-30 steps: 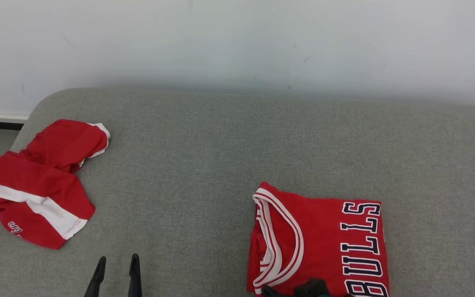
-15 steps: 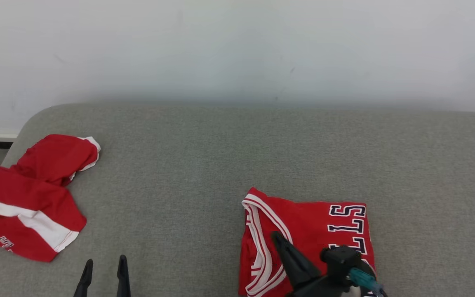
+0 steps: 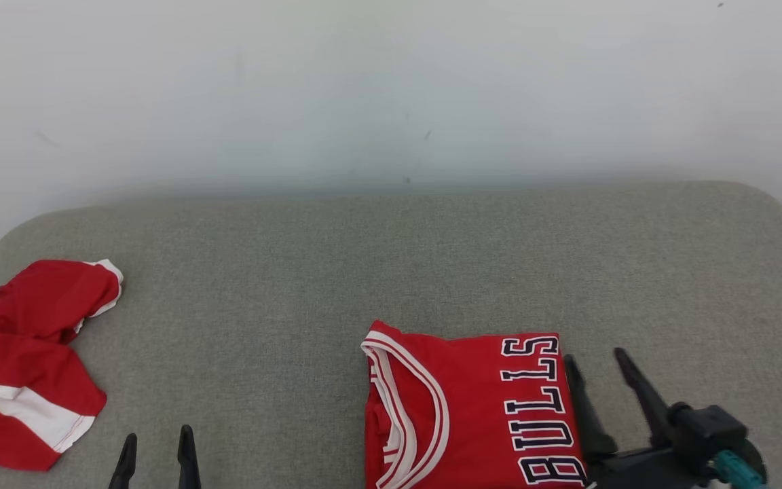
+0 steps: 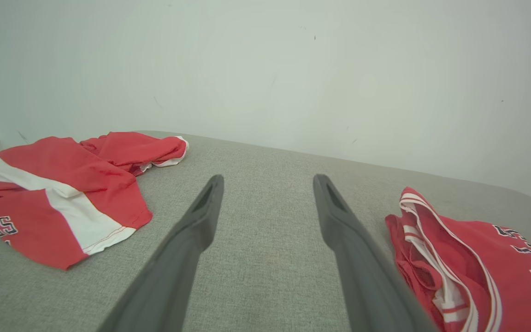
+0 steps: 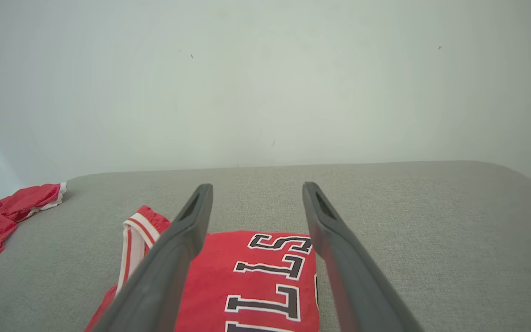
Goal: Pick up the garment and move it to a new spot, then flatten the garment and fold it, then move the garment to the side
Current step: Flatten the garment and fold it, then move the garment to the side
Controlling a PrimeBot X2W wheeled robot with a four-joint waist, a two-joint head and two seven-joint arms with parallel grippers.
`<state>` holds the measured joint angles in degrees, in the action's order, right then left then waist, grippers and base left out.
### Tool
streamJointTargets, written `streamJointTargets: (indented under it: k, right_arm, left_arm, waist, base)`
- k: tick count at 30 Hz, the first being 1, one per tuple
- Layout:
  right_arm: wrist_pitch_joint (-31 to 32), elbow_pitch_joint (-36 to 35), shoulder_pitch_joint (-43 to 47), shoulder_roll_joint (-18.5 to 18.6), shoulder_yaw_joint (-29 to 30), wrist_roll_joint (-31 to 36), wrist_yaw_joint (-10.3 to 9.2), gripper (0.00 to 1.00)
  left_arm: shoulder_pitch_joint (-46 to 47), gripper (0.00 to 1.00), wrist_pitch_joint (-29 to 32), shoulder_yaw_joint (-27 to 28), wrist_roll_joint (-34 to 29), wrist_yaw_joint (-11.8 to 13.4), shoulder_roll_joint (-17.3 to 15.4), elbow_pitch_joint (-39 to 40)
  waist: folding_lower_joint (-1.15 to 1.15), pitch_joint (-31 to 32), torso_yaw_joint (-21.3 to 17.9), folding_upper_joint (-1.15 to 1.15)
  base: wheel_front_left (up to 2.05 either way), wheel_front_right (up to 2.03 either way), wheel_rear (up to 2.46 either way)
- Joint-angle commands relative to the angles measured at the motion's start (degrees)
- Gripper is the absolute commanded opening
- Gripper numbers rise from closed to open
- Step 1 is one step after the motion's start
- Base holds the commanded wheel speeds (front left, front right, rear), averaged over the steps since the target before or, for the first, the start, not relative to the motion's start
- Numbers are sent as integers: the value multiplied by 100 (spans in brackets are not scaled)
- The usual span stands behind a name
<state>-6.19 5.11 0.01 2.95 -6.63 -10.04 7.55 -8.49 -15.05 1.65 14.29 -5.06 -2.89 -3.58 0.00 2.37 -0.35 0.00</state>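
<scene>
The garment (image 3: 472,407) is a red jersey with white-trimmed neck and dark BULLS lettering, lying folded on the grey cushion near its front edge. My right gripper (image 3: 594,358) stands open just right of the jersey's lettered edge, holding nothing. In the right wrist view the right gripper (image 5: 257,186) hovers over the jersey (image 5: 256,276), fingers spread. My left gripper (image 3: 157,435) is open at the lower left, well apart from the jersey. In the left wrist view the left gripper (image 4: 269,179) points at bare cushion, with the jersey (image 4: 477,267) to its right.
Crumpled red shorts with a white stripe (image 3: 24,367) lie at the cushion's left end, also seen as shorts (image 4: 62,184) in the left wrist view. The grey cushion (image 3: 296,285) has rounded corners and backs onto a pale wall (image 3: 391,88).
My right gripper has come off the jersey, swung to its right side and opened. The head camera has shifted, so the whole scene sits further left and lower. The left gripper stays open.
</scene>
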Motion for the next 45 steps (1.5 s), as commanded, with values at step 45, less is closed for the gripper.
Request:
streamJointTargets:
  k: [45]
  right_arm:
    - [-26,302,342,180,677,8,-14,100]
  left_arm:
    - [-114,100,-17,38,-127,-162,3,-248]
  waist:
    - [0,141,-100,0]
  base:
    - [0,0,0]
